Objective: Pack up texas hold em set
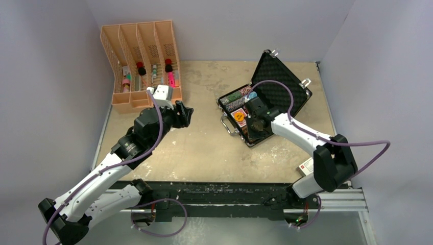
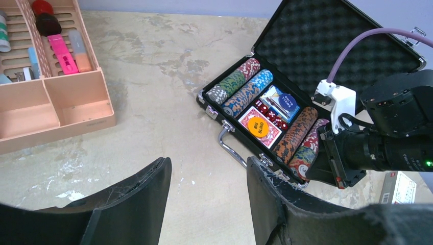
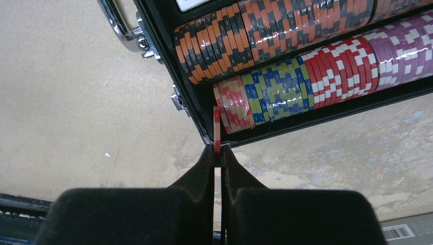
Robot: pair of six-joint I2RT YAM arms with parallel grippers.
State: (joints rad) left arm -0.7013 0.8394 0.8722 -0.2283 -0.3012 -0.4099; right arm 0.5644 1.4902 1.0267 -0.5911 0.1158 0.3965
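Red-and-white and edge-on, the loose chip (image 3: 217, 127) is pinched between the tips of my right gripper (image 3: 218, 153). The fingers are closed almost flat, with only the chip's thickness between them, and its upper part sticks out past the pads. On the right wrist view the chip stands upright at the near corner of the briefcase (image 3: 316, 116), just beside the pink-and-red end of the outer chip row (image 3: 286, 87). I cannot tell whether it touches that row or the case wall. The inner chip row (image 3: 286, 25) is orange and black, and the silver handle (image 3: 115, 20) curves off the front wall.

On the left wrist view the case lies open with its foam-lined lid (image 2: 332, 41) tilted back. Two rows of chips fill the far end and two more fill the end under my right arm. Between them lies the red-backed card deck (image 2: 247, 117) with an orange "BIG BLIND" button (image 2: 258, 126) on top and red dice (image 2: 270, 113) just beside it.

From above, the briefcase sits on the table (image 1: 204, 148) right of centre, with its lid leaning toward the back right corner. My left gripper (image 2: 208, 166) hovers over bare table left of centre, well apart from the case, its fingers partly open with nothing between them. Behind it, in the back left corner, stands the orange rack (image 1: 140, 61) with small items in its slots. A small white box (image 1: 305, 166) lies near the table's front edge, close to my right arm's elbow.
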